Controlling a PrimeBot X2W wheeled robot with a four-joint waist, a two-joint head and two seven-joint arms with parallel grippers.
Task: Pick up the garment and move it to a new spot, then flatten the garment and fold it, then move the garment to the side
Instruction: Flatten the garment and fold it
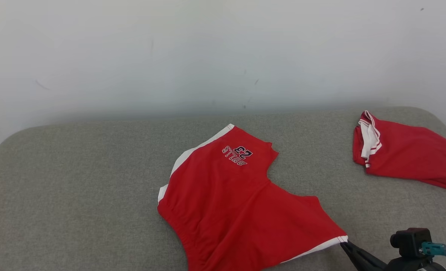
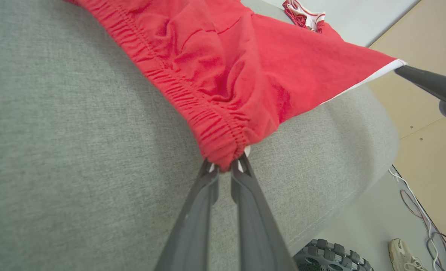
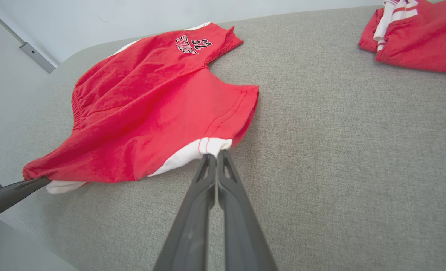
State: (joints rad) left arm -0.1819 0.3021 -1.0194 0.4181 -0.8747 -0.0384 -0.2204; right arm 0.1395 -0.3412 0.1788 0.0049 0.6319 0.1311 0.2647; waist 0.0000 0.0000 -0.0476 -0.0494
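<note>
shorts (image 1: 226, 203) cropped below, shoe (image 2: 403, 256) cut off

Grey fabric-covered table (image 1: 76, 188), rounded corners, kinda fuzzy woven top. Lying roughly mid-table: red shorts (image 1: 226, 203) with white side panels, spread mostly flat, a few wrinkles near the elastic waistband on the left side. Black-and-white "BULLS 23" print (image 1: 238, 155) on the far leg, upside down from the head view. Well apart, over by the far right corner: second red garment (image 1: 407, 158), folded up, white striped trim poking out on its left end.

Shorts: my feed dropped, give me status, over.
Left gripper shut on shorts waistband. Right gripper shut on leg hem. Second red garment apart, far right.
</note>
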